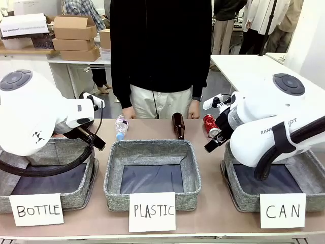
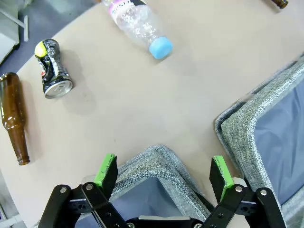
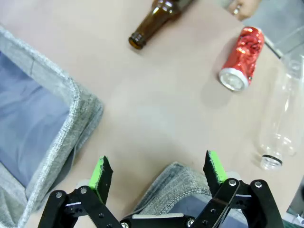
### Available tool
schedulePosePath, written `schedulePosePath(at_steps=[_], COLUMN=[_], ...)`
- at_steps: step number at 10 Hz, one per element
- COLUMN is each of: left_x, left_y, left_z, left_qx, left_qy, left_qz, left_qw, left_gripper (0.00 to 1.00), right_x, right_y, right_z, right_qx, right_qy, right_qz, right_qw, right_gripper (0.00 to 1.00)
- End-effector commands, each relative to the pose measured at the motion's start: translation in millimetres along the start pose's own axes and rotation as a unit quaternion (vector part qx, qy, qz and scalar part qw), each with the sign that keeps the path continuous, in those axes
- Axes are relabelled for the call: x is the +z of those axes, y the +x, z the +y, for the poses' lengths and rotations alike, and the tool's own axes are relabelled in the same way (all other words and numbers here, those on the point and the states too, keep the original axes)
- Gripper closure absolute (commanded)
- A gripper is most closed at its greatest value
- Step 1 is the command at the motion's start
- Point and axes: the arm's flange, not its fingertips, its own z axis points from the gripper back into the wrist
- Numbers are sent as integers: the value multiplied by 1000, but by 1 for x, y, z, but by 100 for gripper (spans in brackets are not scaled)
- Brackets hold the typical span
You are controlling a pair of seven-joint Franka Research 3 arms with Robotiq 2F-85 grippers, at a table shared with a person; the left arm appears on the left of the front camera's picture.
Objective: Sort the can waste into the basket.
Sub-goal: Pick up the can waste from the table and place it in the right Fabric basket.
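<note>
- Right claw (image 3: pixel 156 172): spread, empty, above the corner of the CAN basket (image 3: pixel 178 183).
- Red can (image 3: pixel 241 57): lying on the table (image 3: pixel 156 95), apart.
- Risk: it may roll when pinched; a clear bottle (image 3: pixel 280 123) lies beside it.
- Left claw (image 2: pixel 164 172): spread, empty; dark can (image 2: pixel 51 69) well away.

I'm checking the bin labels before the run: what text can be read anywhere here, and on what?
"BOTTLE": white card on the left basket.
"PLASTIC": card on the middle basket.
"CAN": card on the right basket.
Print on the right arm, plastic bottle label, black can and far sign: not readable.
</note>
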Motion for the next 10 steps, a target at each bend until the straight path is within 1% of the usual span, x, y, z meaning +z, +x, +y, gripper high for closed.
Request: schedulePosePath(at_steps=[1,6,7,8,9,10], left_x=[0,0,38,80,122,156], left_y=[0,0,20,29,32,22], left_z=[0,0,9,17,20,15], left_qx=[0,0,5,11,31,50], left_qy=[0,0,-5,-6,-5,1], left_qz=[0,0,-45,-70,-46,-49], left_qw=[1000,1000,999,997,998,998], left_gripper=[0,0,0,0,0,0], right_x=[0,0,29,67,107,141], right_y=[0,0,28,48,57,53], right_z=[0,0,3,10,21,36], right_qx=[0,0,-22,-30,-43,-28], right_qy=[0,0,-7,-57,-76,-87], right_qz=[0,0,-12,-36,-58,-80], right_qw=[1000,1000,1000,997,994,993], right_gripper=[0,0,0,0,0,0])
